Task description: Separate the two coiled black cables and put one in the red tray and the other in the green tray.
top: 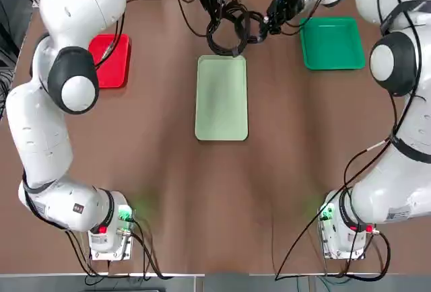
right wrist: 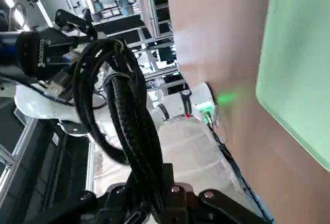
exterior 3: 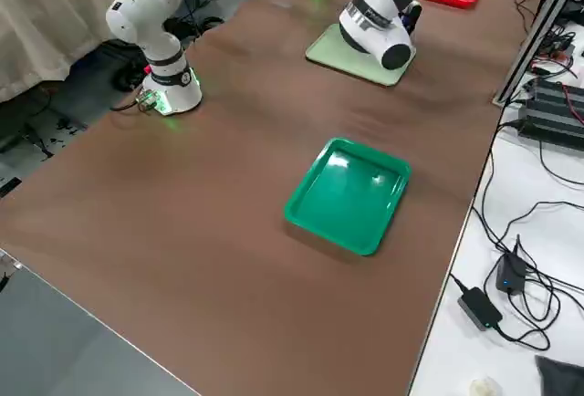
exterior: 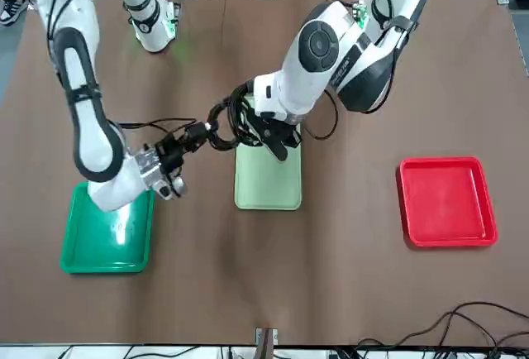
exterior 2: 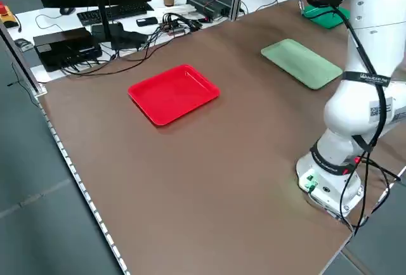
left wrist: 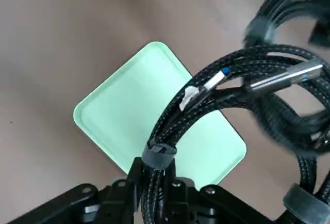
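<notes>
Over the far end of the pale mint tray (top: 221, 97) in the top view, both arms meet with the two coiled black cables (top: 229, 29) bunched in the air between them. The left gripper (top: 214, 11) comes in from the far edge, the right gripper (top: 277, 11) sits just beside the green tray (top: 331, 43). The red tray (top: 111, 60) is well apart on the left, partly under the left arm.

Front view: the right gripper (exterior: 183, 154) hangs above the green tray (exterior: 107, 239) and pulls one coil sideways, while the left gripper (exterior: 277, 137) holds the cables (exterior: 227, 127) over the mint tray (exterior: 269, 181). Red tray (exterior: 447, 202) has nothing in it.

Left wrist view: the fingers (left wrist: 135, 175) are pinched on a braided bundle at its wrap band, mint tray (left wrist: 118, 115) below.

Right wrist view: the fingers (right wrist: 170, 175) are clamped on a black coil (right wrist: 124, 110) that stands up from them.

Side views show the green tray (exterior 3: 351, 193) and red tray (exterior 2: 172, 92) lying bare.
</notes>
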{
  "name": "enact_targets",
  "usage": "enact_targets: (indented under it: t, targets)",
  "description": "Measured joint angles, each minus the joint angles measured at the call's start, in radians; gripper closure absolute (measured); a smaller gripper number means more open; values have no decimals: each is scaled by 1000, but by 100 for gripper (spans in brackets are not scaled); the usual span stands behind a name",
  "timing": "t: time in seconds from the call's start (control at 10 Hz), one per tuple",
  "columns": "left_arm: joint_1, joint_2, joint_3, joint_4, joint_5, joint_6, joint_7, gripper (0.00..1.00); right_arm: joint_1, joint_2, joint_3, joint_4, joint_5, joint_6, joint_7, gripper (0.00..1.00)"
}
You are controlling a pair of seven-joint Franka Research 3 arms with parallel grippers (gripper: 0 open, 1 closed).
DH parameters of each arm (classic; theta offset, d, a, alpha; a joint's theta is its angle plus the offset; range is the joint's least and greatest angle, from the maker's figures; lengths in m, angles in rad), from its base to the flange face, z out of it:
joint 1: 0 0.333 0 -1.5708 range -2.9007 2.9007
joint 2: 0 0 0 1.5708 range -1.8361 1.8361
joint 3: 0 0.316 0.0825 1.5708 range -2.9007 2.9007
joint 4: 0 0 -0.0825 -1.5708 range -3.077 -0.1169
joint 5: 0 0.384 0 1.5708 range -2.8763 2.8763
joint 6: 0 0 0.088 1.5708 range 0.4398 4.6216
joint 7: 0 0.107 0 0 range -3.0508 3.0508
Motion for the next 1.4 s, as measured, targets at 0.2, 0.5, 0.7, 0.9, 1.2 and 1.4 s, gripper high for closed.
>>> enact_targets:
  t: [0.2, 0.5, 0.7, 0.9, 1.2, 1.4]
  targets:
    - [10, -1, 6, -1, 1, -11, 0, 80, -79, 0, -5, 49, -149, -48, 5, 81]
    - [38, -13, 106, -7, 3, -26, 16, 80, -181, -1, -9, 168, -458, -61, 5, 81]
    - [48, -39, 195, -28, 3, -36, 42, 80, -205, 3, -13, 230, -613, -11, -5, 81]
    - [49, -76, 313, -58, 3, -42, 165, 80, -250, 34, -15, 236, -709, 114, -80, 81]
    - [62, -96, 469, -79, -9, -73, 231, 80, -318, 106, -17, 239, -792, 301, -203, 81]
    - [88, -115, 574, -150, -58, -74, 256, 80, -352, 153, -18, 263, -800, 352, -254, 81]
